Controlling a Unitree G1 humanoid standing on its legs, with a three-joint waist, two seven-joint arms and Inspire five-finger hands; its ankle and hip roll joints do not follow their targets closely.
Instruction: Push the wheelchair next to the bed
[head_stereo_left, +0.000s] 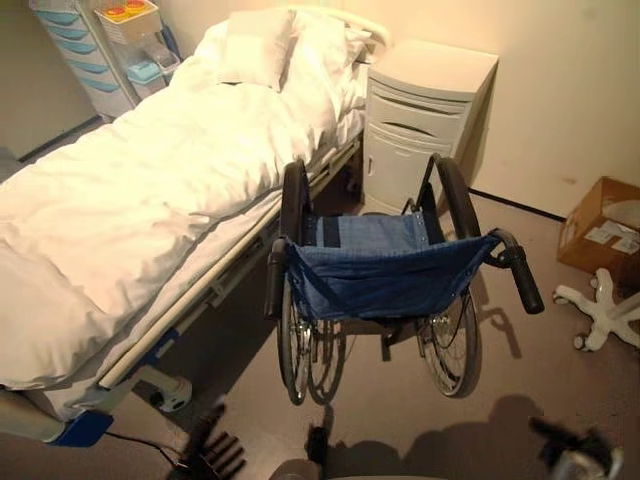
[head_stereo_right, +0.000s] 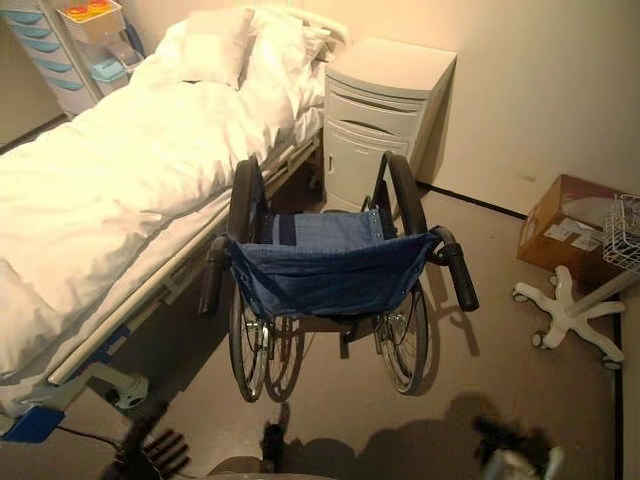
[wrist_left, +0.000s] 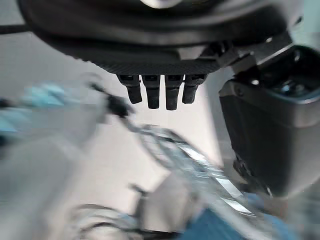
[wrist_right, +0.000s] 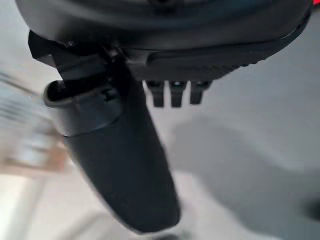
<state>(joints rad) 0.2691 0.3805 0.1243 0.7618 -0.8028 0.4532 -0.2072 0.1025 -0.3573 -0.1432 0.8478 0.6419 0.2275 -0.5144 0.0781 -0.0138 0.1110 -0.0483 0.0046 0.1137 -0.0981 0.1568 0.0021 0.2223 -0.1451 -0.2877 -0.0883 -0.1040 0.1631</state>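
The floor (head_stereo_left: 520, 400) is plain grey-brown, meeting a pale wall (head_stereo_left: 560, 90) with a dark strip at its foot. A bed (head_stereo_left: 140, 200) under a white duvet runs along the robot's left, a pillow (head_stereo_left: 255, 45) at its far end and a rail along its near edge. A white cabinet (head_stereo_left: 420, 120) stands against the wall just beside the head of the bed. A drawer cart (head_stereo_left: 85, 50) stands beyond the bed's far side.

The wheelchair (head_stereo_left: 385, 275) sits in the middle of the floor, just beside the bed rail, its blue sling back facing the robot and both black handles (head_stereo_left: 525, 280) pointing back toward it. To its right lies open floor, then a cardboard box (head_stereo_left: 600, 225) and a white star base (head_stereo_left: 605, 310) near the wall.

The left hand (head_stereo_left: 215, 450) hangs low near the bed's foot, fingers (wrist_left: 157, 90) straight and holding nothing. The right hand (wrist_right: 125, 150) is likewise empty, fingers straight, well apart from the handles.
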